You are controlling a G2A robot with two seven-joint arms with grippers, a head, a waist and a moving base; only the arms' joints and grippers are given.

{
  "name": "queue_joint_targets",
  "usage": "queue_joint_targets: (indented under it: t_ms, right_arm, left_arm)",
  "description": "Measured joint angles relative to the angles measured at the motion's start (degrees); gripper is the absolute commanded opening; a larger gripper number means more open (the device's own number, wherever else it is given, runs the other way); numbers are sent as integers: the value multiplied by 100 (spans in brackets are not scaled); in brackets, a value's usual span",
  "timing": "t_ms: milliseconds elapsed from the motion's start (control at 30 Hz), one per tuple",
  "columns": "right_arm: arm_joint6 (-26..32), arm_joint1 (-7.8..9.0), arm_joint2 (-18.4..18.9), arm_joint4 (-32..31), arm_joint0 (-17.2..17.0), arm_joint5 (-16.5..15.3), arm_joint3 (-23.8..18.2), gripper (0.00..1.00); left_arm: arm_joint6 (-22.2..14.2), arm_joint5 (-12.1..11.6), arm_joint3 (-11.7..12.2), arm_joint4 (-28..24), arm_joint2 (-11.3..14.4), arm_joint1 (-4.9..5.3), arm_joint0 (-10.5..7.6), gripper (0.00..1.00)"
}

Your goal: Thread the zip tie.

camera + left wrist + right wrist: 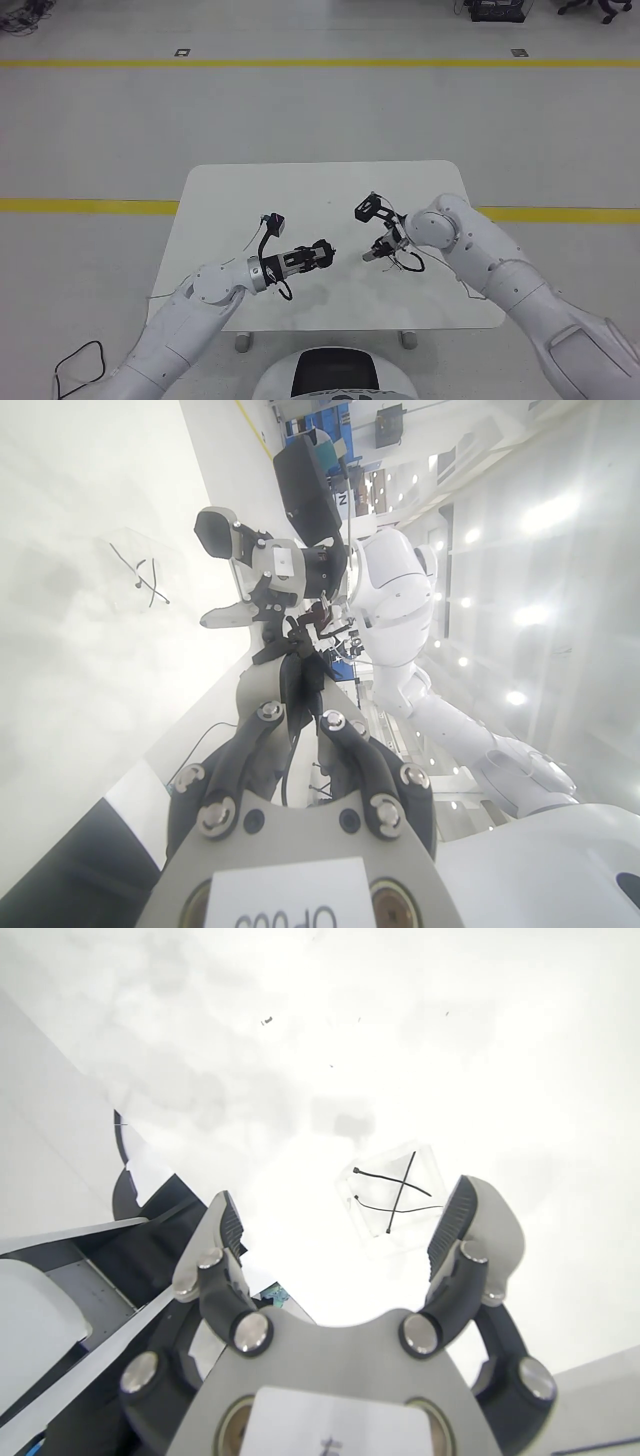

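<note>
Top view: both hands hang over the middle of the white table [300, 190], well in from every edge. Their tips point at each other with a small gap between. The left hand [328, 251] sits left of centre and the right hand [373, 255] is just right of it.

Left wrist view: the left hand [297, 670] is clenched, fingers pressed together at centre frame. Something dark and thin pokes out at the tips, can't tell what tbh. Past it, in the upper middle, the right hand [212, 576] is spread wide and holds nothing. Left of that, black zip ties [145, 580] lie crossed in a clear tray [117, 542] on the table, apart from both hands.

Right wrist view: the right hand [345, 1205] is gaping, with just table and part of the clear tray seen between the ribbed pads [452, 1218]. Three zip ties [400, 1188] sit crossed in the tray [375, 1240] at centre right, farther off. One tail runs behind the finger on the right of the frame.
</note>
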Motion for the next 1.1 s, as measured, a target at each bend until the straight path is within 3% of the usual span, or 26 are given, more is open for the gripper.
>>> queue_joint_targets:
  t_ms: [167,367,600,800,1100]
  right_arm:
    - [-264,131,-263,-375,74,0,-46,100]
    - [-652,320,-921,-465,377,0,11,100]
    - [-1220,592,-2101,-261,967,0,22,100]
    - [-1625,714,-3032,18,1493,0,1,100]
    - [-1645,731,-3005,-13,1478,4,-51,100]
  left_arm:
    - [0,0,0,0,0,0,0,0]
    - [0,0,0,0,0,0,0,0]
    - [0,0,0,0,0,0,0,0]
    - [0,0,0,0,0,0,0,0]
    - [0,0,0,0,0,0,0,0]
